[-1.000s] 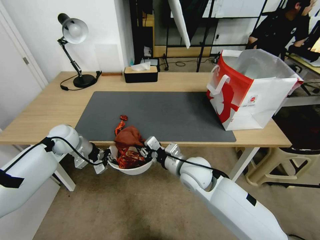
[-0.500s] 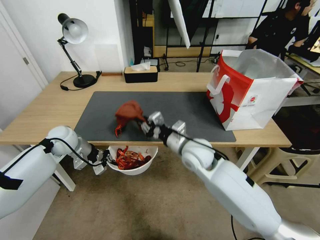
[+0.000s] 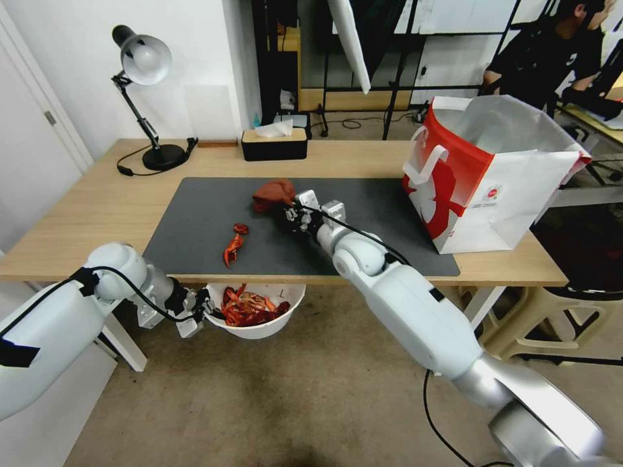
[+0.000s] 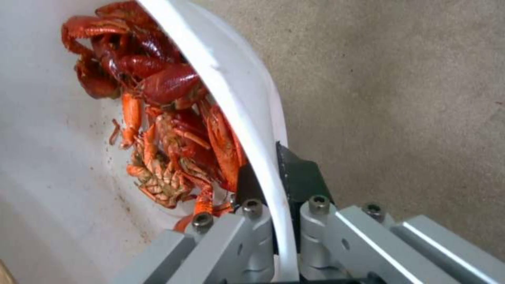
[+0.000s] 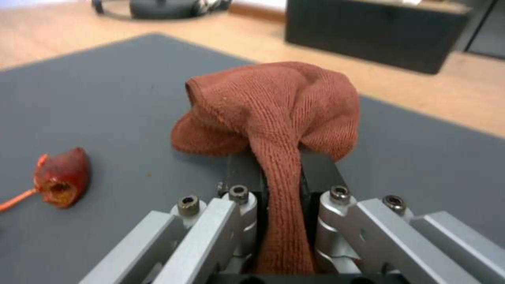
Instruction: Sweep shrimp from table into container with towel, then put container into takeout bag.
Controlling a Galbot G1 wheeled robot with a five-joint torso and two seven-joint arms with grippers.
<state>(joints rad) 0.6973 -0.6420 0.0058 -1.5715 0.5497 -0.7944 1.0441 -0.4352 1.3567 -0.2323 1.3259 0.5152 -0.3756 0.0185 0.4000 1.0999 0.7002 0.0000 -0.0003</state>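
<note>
My left gripper (image 3: 206, 310) is shut on the rim of the white container (image 3: 289, 299), holding it just below the table's (image 3: 84, 214) front edge. Red-orange shrimp (image 3: 246, 308) fill the container (image 4: 53, 165), a glossy shrimp heap (image 4: 168, 130) in the left wrist view, where the gripper (image 4: 266, 185) pinches the wall. Two shrimp pieces (image 3: 232, 246) lie on the grey mat (image 3: 363, 240); one shrimp piece (image 5: 60, 177) shows in the right wrist view. My right gripper (image 3: 289, 209) is shut on the rust-red towel (image 3: 272, 192), bunched on the mat's middle; the towel (image 5: 274, 106) runs between the gripper (image 5: 279, 165). The takeout bag (image 3: 493, 175) stands open at the table's right.
A black desk lamp (image 3: 146, 97) stands at the back left of the table. A black tissue box (image 3: 274, 144) sits at the back middle. Beige carpet (image 3: 259, 402) lies under the container. A stool (image 3: 564, 324) stands to the right of the table.
My right gripper has carried the towel from the container at the table's front edge back over the mat toward the far side. Two shrimp pieces remain on the mat. The left gripper holds still.
</note>
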